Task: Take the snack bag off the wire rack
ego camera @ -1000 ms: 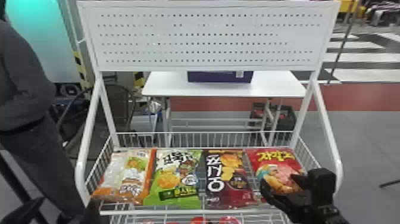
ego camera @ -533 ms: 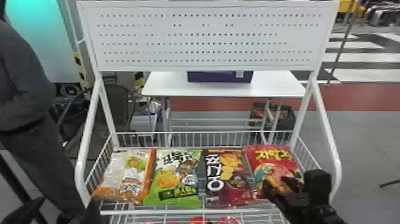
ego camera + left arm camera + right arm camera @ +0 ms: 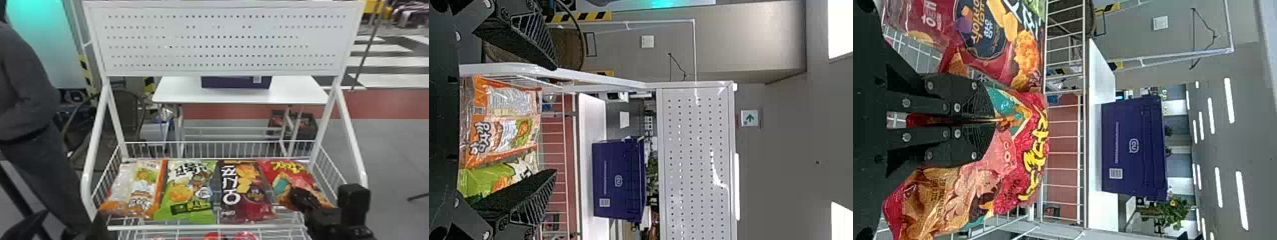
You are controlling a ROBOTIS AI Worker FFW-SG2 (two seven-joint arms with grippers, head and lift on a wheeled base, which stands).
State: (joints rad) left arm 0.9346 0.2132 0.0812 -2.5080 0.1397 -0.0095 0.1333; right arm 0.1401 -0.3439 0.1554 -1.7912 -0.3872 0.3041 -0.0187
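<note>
Four bags: orange bag [image 3: 143, 182], green bag [image 3: 188, 188], dark bag [image 3: 244, 191], red snack bag [image 3: 287, 169], left to right in the wire rack [image 3: 204, 227].
Red snack bag: at the rack's right end, just beside the dark bag.
Right gripper [image 3: 298, 194]: pressed together, pinching the red snack bag.
Left gripper [image 3: 73, 218]: fingers spread, near the rack's front left corner.
</note>
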